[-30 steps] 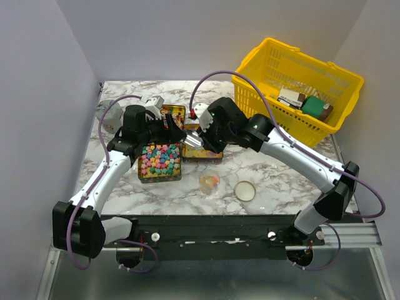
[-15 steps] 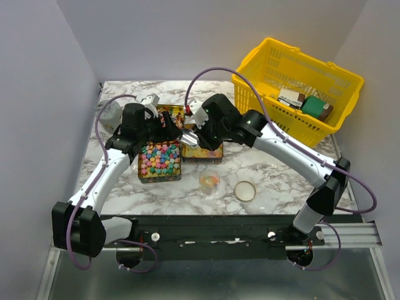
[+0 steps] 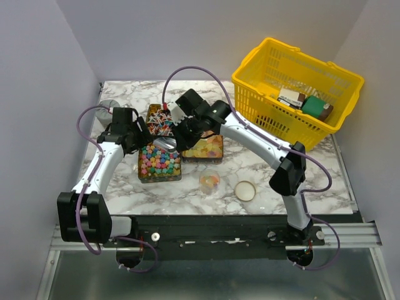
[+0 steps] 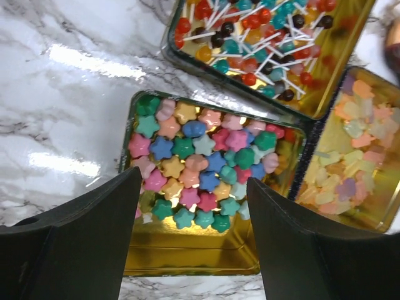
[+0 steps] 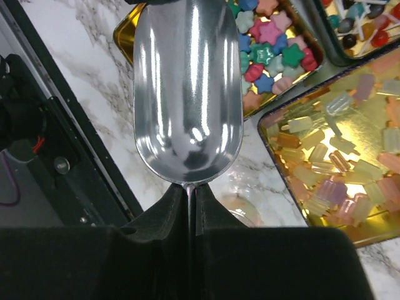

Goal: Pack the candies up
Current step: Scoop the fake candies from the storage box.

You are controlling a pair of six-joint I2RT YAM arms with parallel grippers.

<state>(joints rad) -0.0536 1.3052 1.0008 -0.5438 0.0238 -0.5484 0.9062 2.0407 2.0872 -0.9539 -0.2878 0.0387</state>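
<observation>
Pastel star candies point(image 3: 159, 160) fill a gold tin point(image 3: 160, 177); they also show in the left wrist view point(image 4: 203, 162) and the right wrist view point(image 5: 272, 47). Translucent yellow-orange candies point(image 3: 206, 149) lie in a second gold tin point(image 5: 275, 147). Red, blue and white lollipop pieces point(image 3: 162, 122) fill a third tin point(image 4: 262, 56). My right gripper point(image 5: 189, 200) is shut on the handle of an empty metal scoop point(image 5: 187, 94), which hangs over the star tin's far edge point(image 3: 165, 143). My left gripper point(image 4: 194, 244) is open and empty above the star tin's near end.
A small clear jar point(image 3: 209, 181) with a few candies stands in front of the tins, with its round lid point(image 3: 245, 190) to the right. A yellow mesh basket point(image 3: 297, 87) with boxed packets stands at the back right. A grey object point(image 3: 107, 105) lies at the back left.
My right arm has swung left, carrying the scoop from the yellow-orange tin to over the star tin. My left arm has pulled back to the left.
</observation>
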